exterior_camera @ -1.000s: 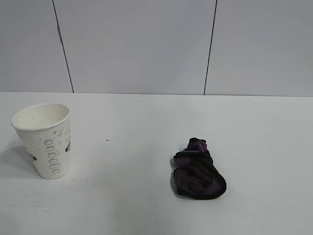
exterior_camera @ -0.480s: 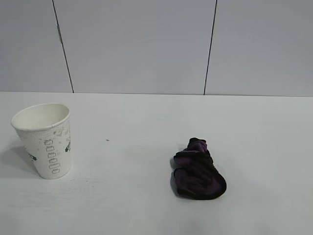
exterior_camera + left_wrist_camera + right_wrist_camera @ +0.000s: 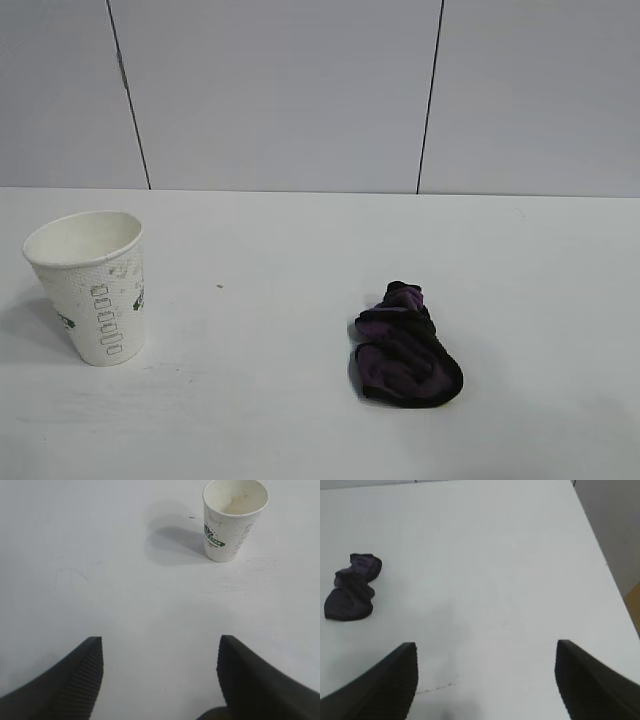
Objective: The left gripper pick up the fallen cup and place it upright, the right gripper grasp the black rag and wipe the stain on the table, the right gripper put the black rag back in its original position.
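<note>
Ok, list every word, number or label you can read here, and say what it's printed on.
"STAR": white letters on a green band of the logo on the cup, read in the left wrist view; any letters before it are turned out of sight.
Column of small rectangles on the cup's side: shapes only, no readable text.
The black rag and the table carry no text.

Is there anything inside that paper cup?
The cup stands upright on the table. Looking down into it from the left wrist view, no liquid shows, only faint brownish smears on the inner wall and bottom. Part of the inside is hidden by the near wall.
</note>
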`<state>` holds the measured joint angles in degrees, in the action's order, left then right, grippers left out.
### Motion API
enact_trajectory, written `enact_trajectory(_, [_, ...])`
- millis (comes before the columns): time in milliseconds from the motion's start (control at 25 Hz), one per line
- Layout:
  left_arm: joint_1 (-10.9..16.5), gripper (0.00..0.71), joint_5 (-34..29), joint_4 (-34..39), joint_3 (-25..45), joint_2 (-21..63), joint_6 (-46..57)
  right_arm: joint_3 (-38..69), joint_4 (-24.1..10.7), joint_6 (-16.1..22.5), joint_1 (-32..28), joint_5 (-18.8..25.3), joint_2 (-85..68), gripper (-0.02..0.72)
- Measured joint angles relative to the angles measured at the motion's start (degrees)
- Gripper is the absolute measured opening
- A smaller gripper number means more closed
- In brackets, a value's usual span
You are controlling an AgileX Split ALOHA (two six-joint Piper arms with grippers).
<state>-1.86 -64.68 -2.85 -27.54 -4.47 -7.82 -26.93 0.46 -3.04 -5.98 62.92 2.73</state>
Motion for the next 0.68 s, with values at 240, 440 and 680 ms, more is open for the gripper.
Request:
enact_trajectory(240, [0.0,0.474,0.0,0.0,0.0,0.0,0.0,0.0,-0.96,1.28,1.13,-0.54,-3.46,0.528])
enact_trajectory(440, [0.0,0.474,0.0,0.0,0.0,0.0,0.0,0.0,-1.01,1.28,1.72,-0.58,-3.74,0.528])
enact_trajectory(680, [0.0,0.474,0.0,0.0,0.0,0.0,0.0,0.0,-1.01,1.28,4.92,-0.58,-3.74,0.528])
